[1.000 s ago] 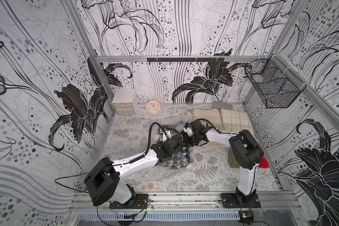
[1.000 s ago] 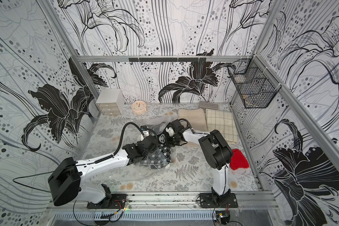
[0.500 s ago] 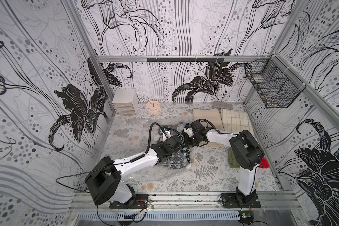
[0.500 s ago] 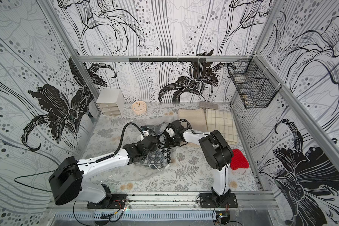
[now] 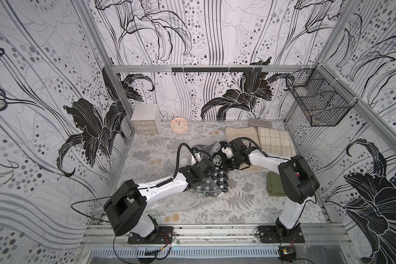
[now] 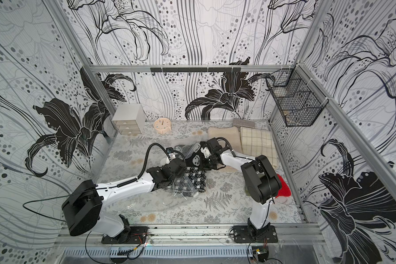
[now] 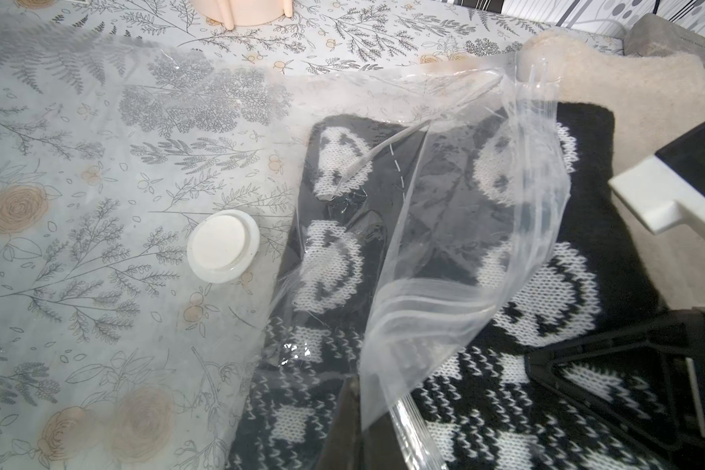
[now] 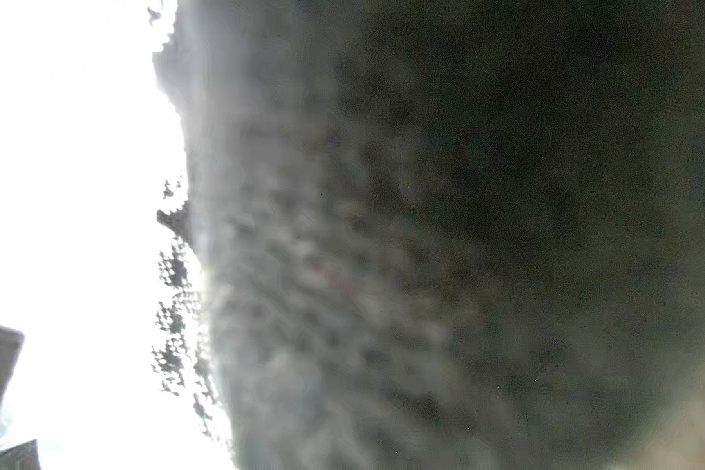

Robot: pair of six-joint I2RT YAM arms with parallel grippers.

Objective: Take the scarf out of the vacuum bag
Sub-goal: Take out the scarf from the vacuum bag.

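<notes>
Poking from vacuum bag [image 7: 444, 244], scarf [image 7: 587, 264] beneath left claw [image 5: 212, 174] and right claw [image 5: 225, 160]

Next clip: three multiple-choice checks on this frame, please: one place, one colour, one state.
1. The drawer unit stands: A beside the clock at the back; B by the front rail; C in a basket.
2. The scarf is: A red; B green; C black and white.
3. Against the vacuum bag, the scarf lies: A sealed inside; B partly under plastic, partly bare; C fully clear.
Key: A, both top views show it by the clock; C, knit seen in the left wrist view; B, plastic covers only part.
</notes>
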